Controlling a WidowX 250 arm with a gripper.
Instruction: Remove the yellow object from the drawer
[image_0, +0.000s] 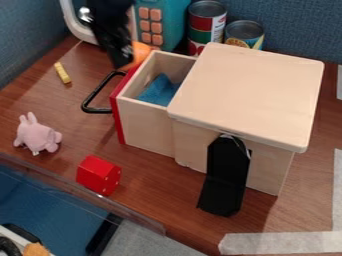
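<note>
Yellow object (62, 73): small and long, lying flat on the brown wood table (148, 172), far left. It's outside the drawer (148, 126), to the left of the black handle (96, 92) and apart from it.

Gripper (123, 61): black, hanging down from the far edge, right of the yellow object, above the far left part of the drawer area. It's at least half open. Can't tell whether it holds anything. An orange thing (141, 51) shows just right of it, partly covered; can't tell if the two touch.

Drawer is pulled out to the left of the wooden box (250, 92). Light wood sides, red front (119, 112), handle on that front. Blue cloth-like piece (159, 90) inside.

Box has a flat pale top with rounded corners. A black flap-like item (226, 175) stands against its near side, lower end toward the near side of the table.

Near left: pink plush (37, 134) with two ears up, and a red block (99, 175) to its right, closer to the near edge.

Far side: teal toy (162, 20) with orange buttons, then two cans (207, 22) (244, 35) to its right, behind the box. Blue partition (290, 25) behind them.

Pale tape (280, 243) near right.Yellow object (62, 73): small and long, lying flat on the brown wood table (148, 172), far left. It's outside the drawer (148, 126), to the left of the black handle (96, 92) and apart from it.

Gripper (123, 61): black, hanging down from the far edge, right of the yellow object, by the drawer's far left corner. It's at least half open. Can't tell whether it holds anything. An orange thing (141, 51) shows just right of it, partly covered; can't tell if the two touch.

Drawer is pulled out to the left of the wooden box (250, 92). Light wood sides, red front (119, 112), handle on that front. Blue cloth-like piece (159, 90) inside.

Box has a flat pale top with rounded corners. A black flap-like item (226, 175) is at its near side, lower end toward the near edge of the table.

Near left: pink plush (37, 134) with two ears up, and a red block (99, 175) to its right, closer to the near edge.

Far side: teal toy (162, 20) with orange buttons, then a taller-looking can (207, 22) and a second can (244, 35) to its right. Blue partition (290, 25) behind them.

Pale tape (280, 243) near right.
</note>
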